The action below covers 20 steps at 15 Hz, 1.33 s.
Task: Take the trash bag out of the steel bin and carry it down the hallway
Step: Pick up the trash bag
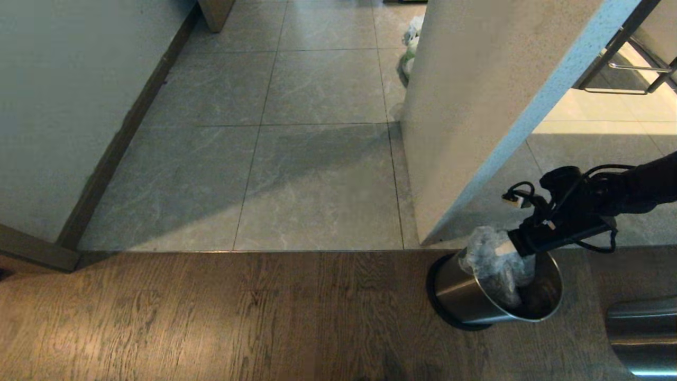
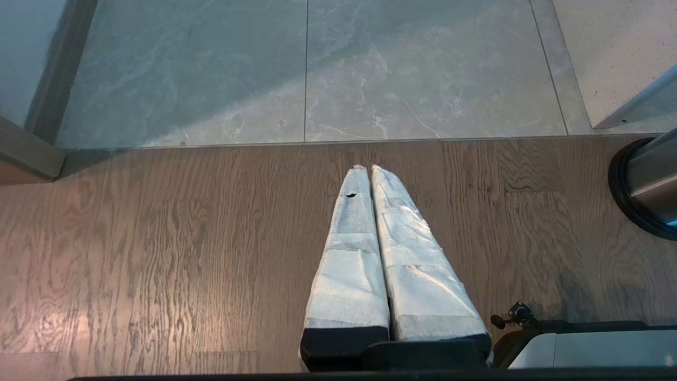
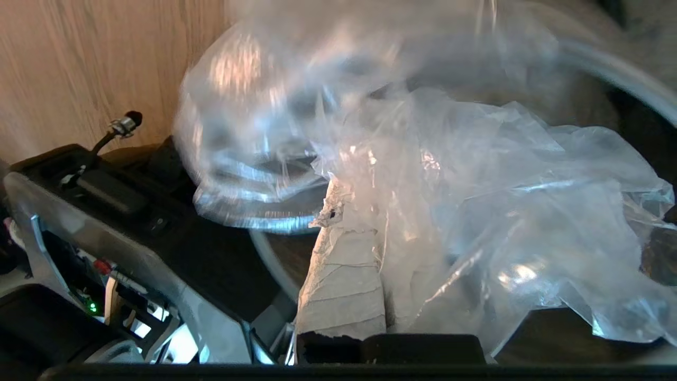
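Here the bag [image 1: 494, 259] is pinched in the right gripper [image 1: 510, 248], jaws closed on its bunched top at the bin [image 1: 465, 296] mouth; its length hangs down inside, so a straight upward lift is called for.

One trash bag [image 1: 489, 254], perhaps two steel bins [image 1: 470, 296]
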### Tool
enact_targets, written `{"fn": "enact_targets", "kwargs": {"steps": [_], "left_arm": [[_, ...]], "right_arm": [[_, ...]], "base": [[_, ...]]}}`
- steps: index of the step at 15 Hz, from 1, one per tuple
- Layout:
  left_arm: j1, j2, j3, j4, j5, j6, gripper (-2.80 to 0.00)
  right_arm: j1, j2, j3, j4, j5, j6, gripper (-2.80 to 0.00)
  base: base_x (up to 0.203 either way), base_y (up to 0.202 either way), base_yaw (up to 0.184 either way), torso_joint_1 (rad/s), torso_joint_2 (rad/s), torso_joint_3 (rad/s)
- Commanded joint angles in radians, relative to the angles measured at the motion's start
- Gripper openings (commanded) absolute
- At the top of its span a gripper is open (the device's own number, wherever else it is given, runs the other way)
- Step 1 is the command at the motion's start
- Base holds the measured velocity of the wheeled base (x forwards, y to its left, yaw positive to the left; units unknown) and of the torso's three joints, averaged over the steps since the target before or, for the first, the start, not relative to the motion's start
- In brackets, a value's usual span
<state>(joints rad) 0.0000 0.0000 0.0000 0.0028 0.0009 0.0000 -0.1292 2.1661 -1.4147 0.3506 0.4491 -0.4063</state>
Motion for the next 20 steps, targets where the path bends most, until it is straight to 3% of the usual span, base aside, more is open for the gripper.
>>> {"fn": "enact_targets", "kwargs": {"steps": [1, 9, 20], "left_arm": [[0.0, 0.0, 0.0, 0.0, 0.0, 0.0, -2.8], [0.0, 0.0, 0.0, 0.0, 0.0, 0.0, -2.8], [0.0, 0.0, 0.0, 0.0, -0.001, 0.0, -2.8]], "right_arm": [[-0.016, -0.116, 0.053, 0.003, 0.0, -0.003, -2.8], [-0.029, -0.418, 0.259, 0.083, 0.002, -0.001, -2.8], [-0.029, -0.751, 0.262, 0.11, 0.008, 0.003, -2.8]], "base": [[0.0, 0.0, 0.0, 0.0, 0.0, 0.0], [0.0, 0.0, 0.0, 0.0, 0.0, 0.0], [0.0, 0.0, 0.0, 0.0, 0.0, 0.0]]}}
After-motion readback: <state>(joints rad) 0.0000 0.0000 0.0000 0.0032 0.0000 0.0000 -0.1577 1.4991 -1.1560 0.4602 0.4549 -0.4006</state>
